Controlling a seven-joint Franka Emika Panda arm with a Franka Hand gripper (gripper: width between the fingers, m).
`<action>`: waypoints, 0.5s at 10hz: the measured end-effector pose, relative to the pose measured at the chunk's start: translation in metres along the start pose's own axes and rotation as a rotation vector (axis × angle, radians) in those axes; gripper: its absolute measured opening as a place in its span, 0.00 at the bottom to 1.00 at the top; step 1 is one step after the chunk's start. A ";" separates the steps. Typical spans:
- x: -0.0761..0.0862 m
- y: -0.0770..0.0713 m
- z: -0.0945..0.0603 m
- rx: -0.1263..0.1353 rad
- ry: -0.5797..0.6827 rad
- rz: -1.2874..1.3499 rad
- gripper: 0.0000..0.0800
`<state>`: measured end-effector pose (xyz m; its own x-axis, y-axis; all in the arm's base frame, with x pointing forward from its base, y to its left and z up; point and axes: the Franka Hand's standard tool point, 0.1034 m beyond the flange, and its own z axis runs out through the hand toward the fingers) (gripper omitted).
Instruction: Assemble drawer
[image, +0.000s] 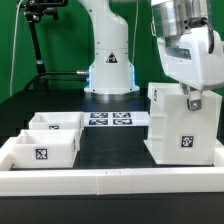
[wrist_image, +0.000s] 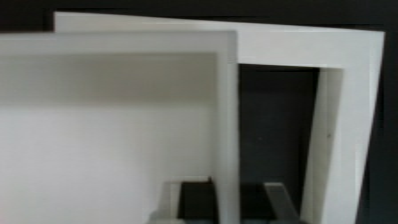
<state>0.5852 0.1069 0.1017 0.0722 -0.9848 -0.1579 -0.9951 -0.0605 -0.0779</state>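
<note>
Black table (image: 110, 150), gripper (image: 193, 100) astride housing (image: 165, 125) wall, jaws mostly hidden, grasp unclear

The arm (image: 108, 42) is glossy white (a blue light (image: 90, 73) glows at its base)

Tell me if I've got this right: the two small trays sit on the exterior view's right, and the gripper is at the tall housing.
Not quite. The two small trays sit on the exterior view's left, not its right; the exterior view shows it. The gripper is at the tall housing, as you said.
</note>
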 end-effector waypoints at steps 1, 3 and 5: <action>-0.002 -0.008 0.000 0.007 -0.002 -0.005 0.05; 0.000 -0.026 0.000 0.029 0.000 -0.008 0.05; 0.000 -0.029 0.000 0.030 0.000 -0.013 0.05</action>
<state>0.6142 0.1083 0.1042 0.0851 -0.9840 -0.1566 -0.9916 -0.0682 -0.1098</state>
